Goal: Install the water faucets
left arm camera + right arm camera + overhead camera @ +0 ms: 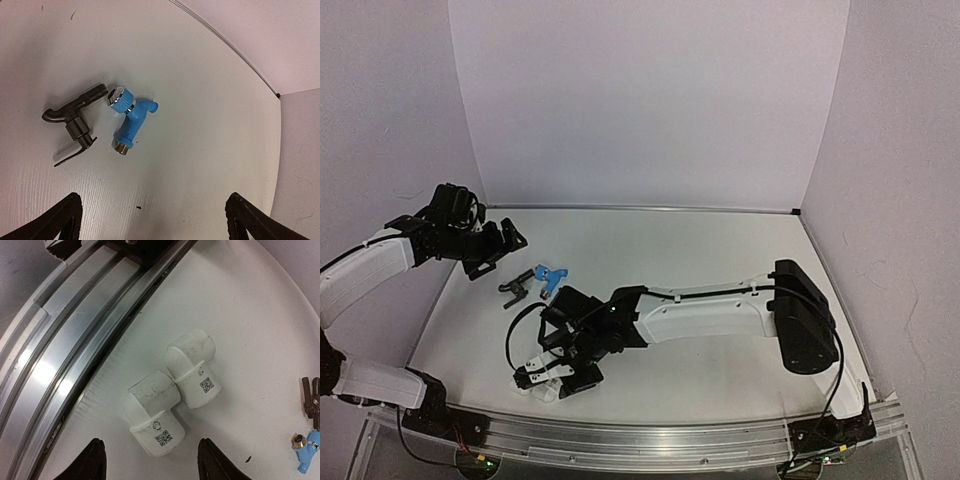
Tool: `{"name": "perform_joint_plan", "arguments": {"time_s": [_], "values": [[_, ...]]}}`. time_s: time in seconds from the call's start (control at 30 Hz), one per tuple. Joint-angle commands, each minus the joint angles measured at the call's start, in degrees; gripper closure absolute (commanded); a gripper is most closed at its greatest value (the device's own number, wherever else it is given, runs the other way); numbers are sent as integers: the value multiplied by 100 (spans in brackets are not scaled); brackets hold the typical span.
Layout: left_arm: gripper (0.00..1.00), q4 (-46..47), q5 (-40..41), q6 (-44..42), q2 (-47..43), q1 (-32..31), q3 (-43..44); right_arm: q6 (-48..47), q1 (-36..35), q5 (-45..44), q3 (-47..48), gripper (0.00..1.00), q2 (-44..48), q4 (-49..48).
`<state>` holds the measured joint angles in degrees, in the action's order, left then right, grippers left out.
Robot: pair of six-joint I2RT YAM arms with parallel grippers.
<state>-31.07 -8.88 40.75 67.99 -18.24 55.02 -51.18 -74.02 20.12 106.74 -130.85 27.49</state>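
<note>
The blue faucet point(131, 117) lies on its side on the white table, ribbed knob beside a dark metal faucet point(75, 127). In the top view the blue faucet point(549, 277) is left of centre and the dark faucet point(515, 290) is on its left. My left gripper point(155, 222) is open and empty, hovering above and short of both faucets; in the top view it point(500, 250) is at their upper left. My right gripper point(152, 465) is open and empty, just above two white elbow fittings point(155, 415) point(192, 367) that touch each other. The blue faucet also shows in the right wrist view point(306, 455).
The aluminium rail point(60, 340) of the near table edge runs close in front of the white fittings point(542, 388). The right arm point(720, 315) stretches across the table from the right. White walls enclose the table on the back and both sides.
</note>
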Motion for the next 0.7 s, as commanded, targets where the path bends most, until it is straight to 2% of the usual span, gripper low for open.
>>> {"name": "perform_joint_plan", "arguments": {"time_s": [0.0,0.43,0.57,0.67], "values": [[0,17,-120,102,-157,-11,61,-445,7,-105,359,43,-241,248],[0,150,-333,212,-438,-10,-144,-569,10,-288,842,43,-731,386],[0,52,-291,212,-512,-12,-108,-660,10,-311,1014,50,-900,464],[0,57,-272,205,-560,-6,-131,-689,10,-324,1033,51,-899,526]]}}
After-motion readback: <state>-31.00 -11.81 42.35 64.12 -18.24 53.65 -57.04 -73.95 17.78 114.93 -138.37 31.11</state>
